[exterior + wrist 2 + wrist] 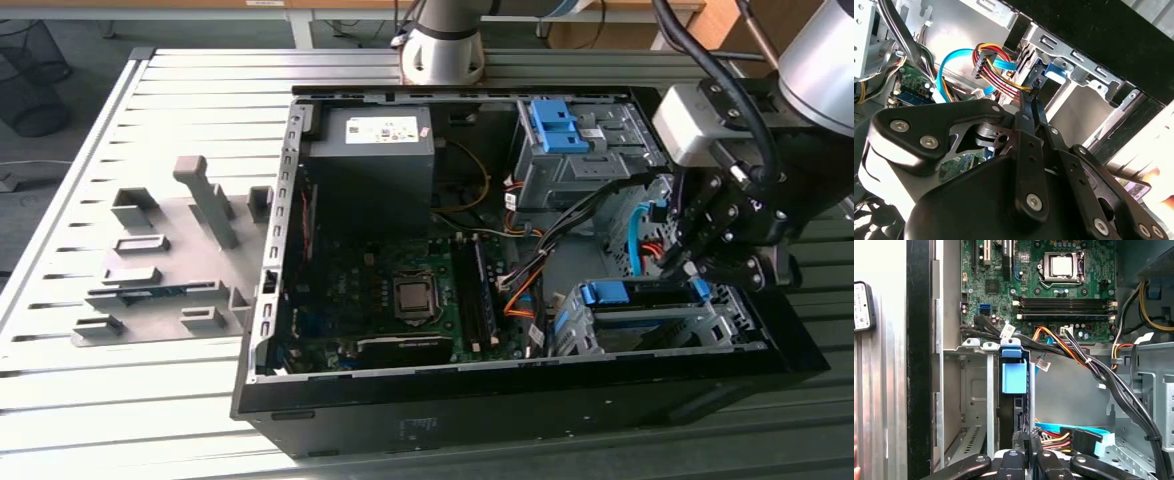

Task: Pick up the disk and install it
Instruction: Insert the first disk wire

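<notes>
Since my gripper (1024,450), jaws shut on nothing at lower centre, nears cables (1064,347), I fear snagging.

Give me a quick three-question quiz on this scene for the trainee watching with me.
1. True or false: the disk is already in the cage, just ahead of the gripper.
2. The disk's handle is: A red, B blue, C green.
3. Fill in: in the exterior view, the power supply sits toward the view's ____ from the gripper.

Key: 1 true; 2 B; 3 left.
</notes>
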Action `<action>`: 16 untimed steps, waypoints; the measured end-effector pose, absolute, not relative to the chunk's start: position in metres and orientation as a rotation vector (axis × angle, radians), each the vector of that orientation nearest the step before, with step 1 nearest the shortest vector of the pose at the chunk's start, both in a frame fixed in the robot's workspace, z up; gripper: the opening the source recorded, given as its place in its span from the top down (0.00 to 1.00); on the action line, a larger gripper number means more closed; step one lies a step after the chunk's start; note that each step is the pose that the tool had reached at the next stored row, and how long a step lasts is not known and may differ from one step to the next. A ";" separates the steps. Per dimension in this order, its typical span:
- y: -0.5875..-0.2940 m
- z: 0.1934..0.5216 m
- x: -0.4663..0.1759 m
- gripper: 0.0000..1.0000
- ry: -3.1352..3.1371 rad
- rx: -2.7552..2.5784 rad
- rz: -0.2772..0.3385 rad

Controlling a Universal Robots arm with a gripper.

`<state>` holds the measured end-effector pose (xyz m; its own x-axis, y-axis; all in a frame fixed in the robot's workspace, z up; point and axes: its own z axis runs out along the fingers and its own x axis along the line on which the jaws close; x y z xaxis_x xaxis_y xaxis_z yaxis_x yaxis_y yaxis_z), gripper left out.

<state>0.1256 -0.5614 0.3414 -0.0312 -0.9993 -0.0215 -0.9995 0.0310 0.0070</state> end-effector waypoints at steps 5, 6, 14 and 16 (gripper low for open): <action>-0.562 0.338 0.126 0.84 2.248 -2.179 0.031; -0.563 0.338 0.126 0.84 2.248 -2.179 0.031; -0.564 0.335 0.126 0.84 2.248 -2.179 0.031; -0.564 0.334 0.126 0.84 2.248 -2.179 0.031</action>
